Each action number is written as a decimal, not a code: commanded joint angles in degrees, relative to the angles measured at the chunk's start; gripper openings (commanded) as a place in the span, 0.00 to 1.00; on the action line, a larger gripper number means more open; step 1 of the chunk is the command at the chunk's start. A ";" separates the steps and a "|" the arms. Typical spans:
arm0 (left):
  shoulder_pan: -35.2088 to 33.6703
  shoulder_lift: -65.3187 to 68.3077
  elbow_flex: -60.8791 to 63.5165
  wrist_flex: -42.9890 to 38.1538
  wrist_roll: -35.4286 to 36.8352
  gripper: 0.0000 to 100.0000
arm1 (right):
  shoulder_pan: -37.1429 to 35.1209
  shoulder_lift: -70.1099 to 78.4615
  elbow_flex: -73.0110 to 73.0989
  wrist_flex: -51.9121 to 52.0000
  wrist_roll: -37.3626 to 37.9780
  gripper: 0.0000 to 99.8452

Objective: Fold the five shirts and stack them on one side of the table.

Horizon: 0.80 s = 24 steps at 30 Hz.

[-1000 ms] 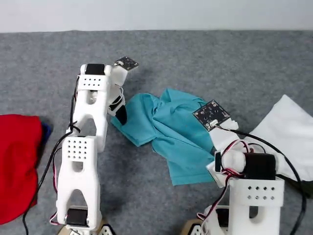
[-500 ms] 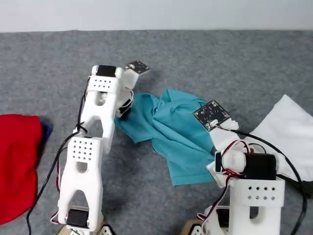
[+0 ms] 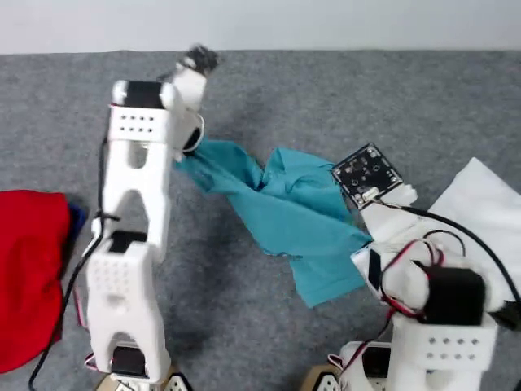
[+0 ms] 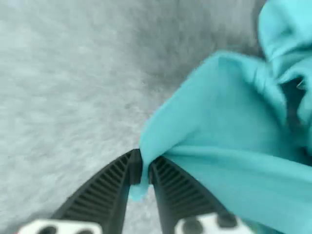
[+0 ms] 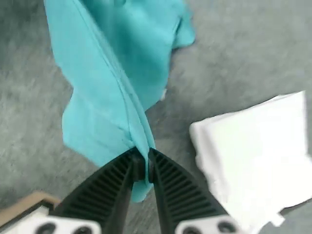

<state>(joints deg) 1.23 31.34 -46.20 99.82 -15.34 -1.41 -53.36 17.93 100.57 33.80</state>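
Left wrist view gives us the left hand [image 4: 141, 170] with its two ribbed black fingers closed on a bunched edge of the teal shirt [image 4: 234, 126]; a small tip of the cloth pokes out between the fingers on the near side, and the rest spreads away from them in folds over the grey surface [image 4: 63, 73]. From the right wrist view we see the right hand [image 5: 141, 168] likewise clamped shut on a pinched ridge of the same teal shirt, a scrap of fabric hanging below the fingertips and the cloth running away from them in a long crease. Just beside that hand lies the white shirt [image 5: 253, 156], flat on the surface and apart from the teal one. Looking down from the high view, we find the teal shirt drawn out in a slanting band across the middle of the surface, from under the left arm [image 3: 134, 204] at the far side towards the right arm [image 3: 431, 309] at the near side, rumpled in its middle. The white shirt sits at the right edge, partly behind the right arm. Well apart, at the left edge, rests the red shirt [image 3: 28, 269], with a sliver of dark blue cloth [image 3: 76, 218] showing at its inner side.
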 commanded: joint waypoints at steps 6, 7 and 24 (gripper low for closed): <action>-0.35 -36.48 5.76 0.62 5.54 0.00 | 1.01 -0.84 -13.89 -5.58 -0.44 0.01; -0.35 -39.30 5.76 0.62 6.24 0.00 | 1.01 -0.75 -14.77 -6.64 -0.44 0.01; -0.53 -69.19 5.49 0.62 3.34 0.00 | 6.90 -0.75 -24.53 -29.41 -0.09 0.01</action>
<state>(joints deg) 1.23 -35.12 -40.57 99.91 -9.45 2.37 -54.24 -3.96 75.43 33.80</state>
